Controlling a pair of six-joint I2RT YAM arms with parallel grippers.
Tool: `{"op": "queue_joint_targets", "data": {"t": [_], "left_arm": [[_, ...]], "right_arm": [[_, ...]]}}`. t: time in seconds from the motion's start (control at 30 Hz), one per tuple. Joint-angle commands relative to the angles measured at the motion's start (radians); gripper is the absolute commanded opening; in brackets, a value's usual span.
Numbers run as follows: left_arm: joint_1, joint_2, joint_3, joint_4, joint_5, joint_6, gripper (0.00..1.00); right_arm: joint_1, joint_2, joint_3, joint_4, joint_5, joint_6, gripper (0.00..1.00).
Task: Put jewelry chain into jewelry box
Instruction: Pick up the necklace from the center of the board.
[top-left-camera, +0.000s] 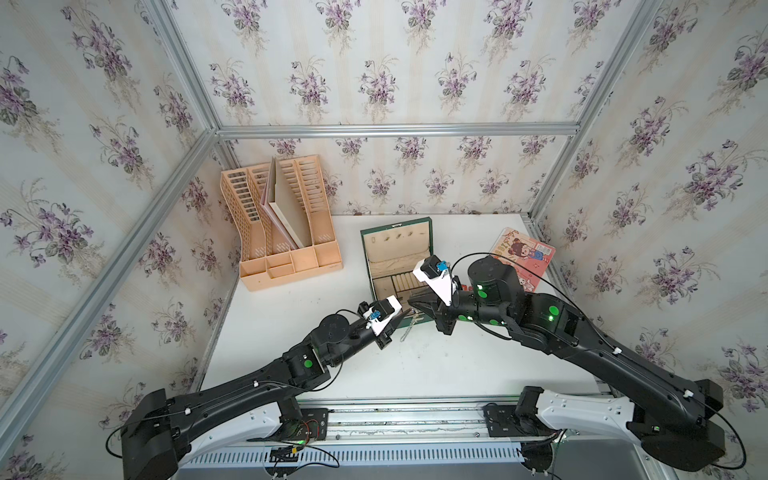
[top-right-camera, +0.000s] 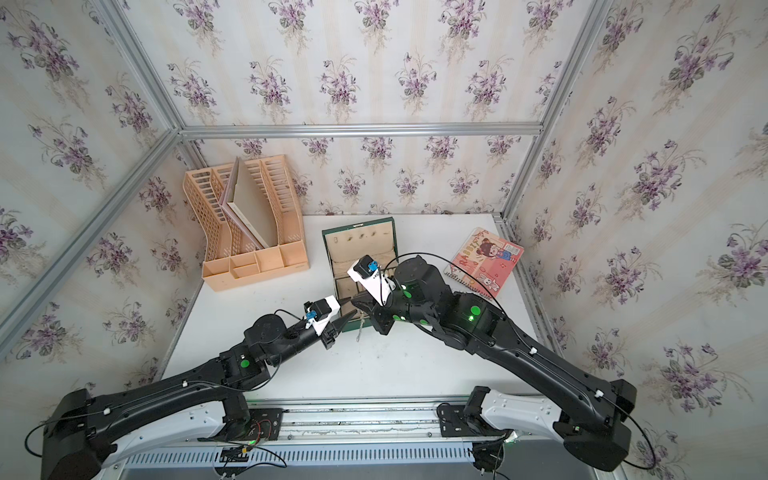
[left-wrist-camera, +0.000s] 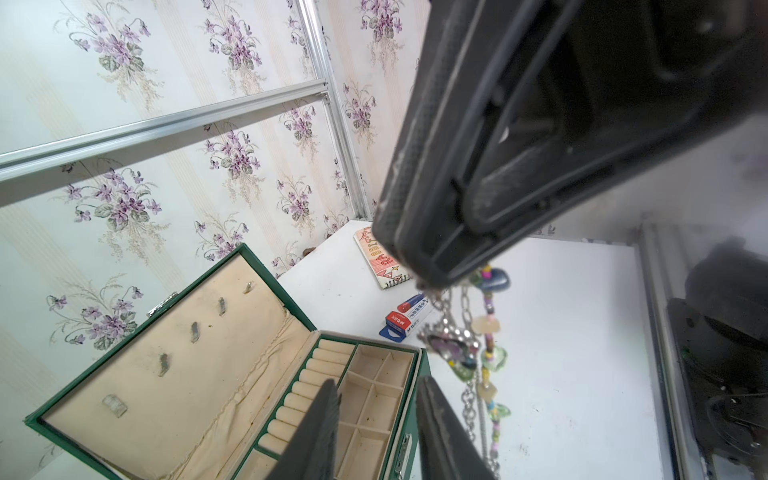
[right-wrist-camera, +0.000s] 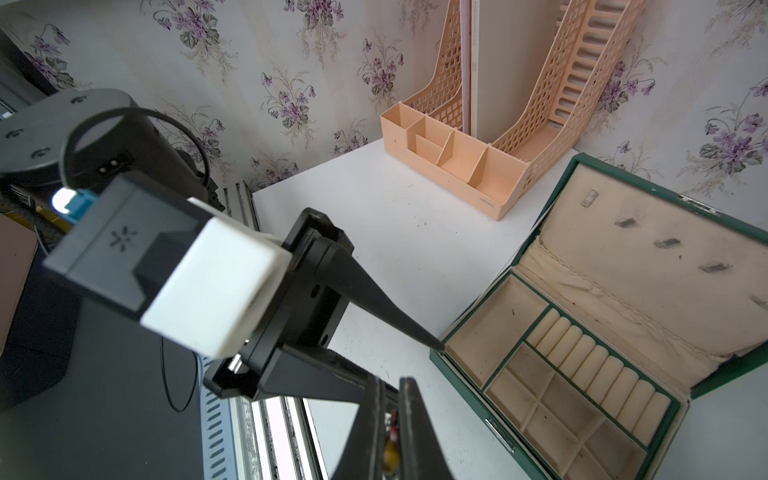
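Our right end effector (top-left-camera: 411, 307) pinches the top of the jewelry chain (top-left-camera: 408, 328) in both top views. The chain (top-right-camera: 360, 328) hangs just in front of the near wall of the open jewelry box (top-left-camera: 392, 245), outside it, over the white bench (top-left-camera: 436, 365). Our left end effector (top-left-camera: 401, 322) sits close beside the chain at the box's near corner.

From the left wrist we see its fingers (left-wrist-camera: 324, 415) parted with nothing between them. The beaded chain (left-wrist-camera: 490, 328) dangles from the closed right end effector (left-wrist-camera: 430, 276).

From the right wrist, the two fingers (right-wrist-camera: 415, 415) press together on a bead, and the box (right-wrist-camera: 623, 249) sits with its lid tilted back.
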Motion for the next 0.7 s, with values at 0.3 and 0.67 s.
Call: {"op": "queue_joint_targets", "data": {"t": [0.3,0.67], "left_arm": [[-0.032,0.018,0.024,0.054,-0.014,0.039,0.38],[-0.045,0.009,0.029,0.057,-0.029,0.043,0.32]], "right_arm": [[0.0,0.003,-0.009,0.045,-0.012,0.019,0.0],[0.0,0.0,-0.015,0.048,0.0,0.024,0.0]]}}
